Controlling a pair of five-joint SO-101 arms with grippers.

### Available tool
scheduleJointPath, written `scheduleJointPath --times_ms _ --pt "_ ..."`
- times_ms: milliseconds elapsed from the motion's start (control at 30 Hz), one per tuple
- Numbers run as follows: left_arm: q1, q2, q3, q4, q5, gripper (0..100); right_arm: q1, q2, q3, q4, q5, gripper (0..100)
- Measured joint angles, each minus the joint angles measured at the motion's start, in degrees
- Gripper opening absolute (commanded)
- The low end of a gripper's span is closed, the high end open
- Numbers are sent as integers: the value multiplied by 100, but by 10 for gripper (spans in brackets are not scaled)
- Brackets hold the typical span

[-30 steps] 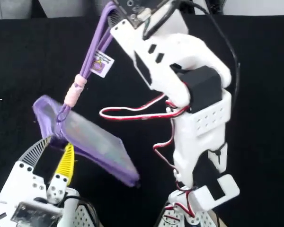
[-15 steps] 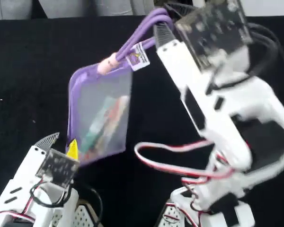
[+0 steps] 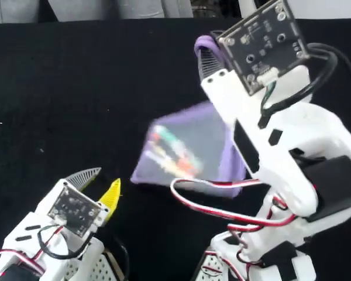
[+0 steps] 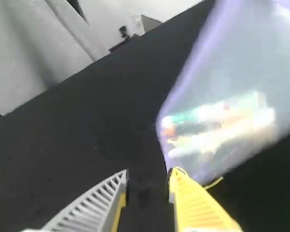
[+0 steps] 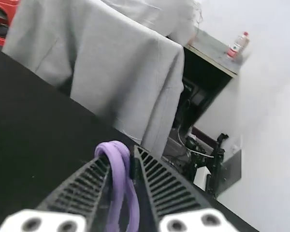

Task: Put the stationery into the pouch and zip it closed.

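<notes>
Pouch [image 3: 199,126], with stationery [image 3: 171,153] showing through its clear side, hangs tilted in the air over the black surface [image 3: 70,88], dangling from its purple strap [image 5: 117,162]. The right pincer [image 5: 121,155] pinches that strap, probably so that the pouch swings free for zipping. The left pincer [image 4: 149,173] sits spread and empty, near the pouch's lower edge.

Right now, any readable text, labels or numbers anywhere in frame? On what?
No text reads clearly.
On the pouch: blurred colours inside, no legible print.
On the strap: plain.
On the circuit board: markings too small.
On the bottle: label too small.
</notes>
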Motion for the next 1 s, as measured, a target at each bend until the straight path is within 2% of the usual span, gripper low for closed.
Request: scheduleJointPath --times_ms 167,333,633,900,1000 --pt "123 0 -88 9 255 153 -448 -9 0 9 0 12" --pt "132 0 -88 185 273 153 -501 -18 281 -255 9 13" --pt "132 0 -88 193 273 153 -580 -9 1741 -2936 9 13" --pt "185 0 -88 193 334 153 -1811 -9 2022 -3640 9 12" --pt "554 0 -88 193 527 152 -2426 -9 2022 -3771 9 12"
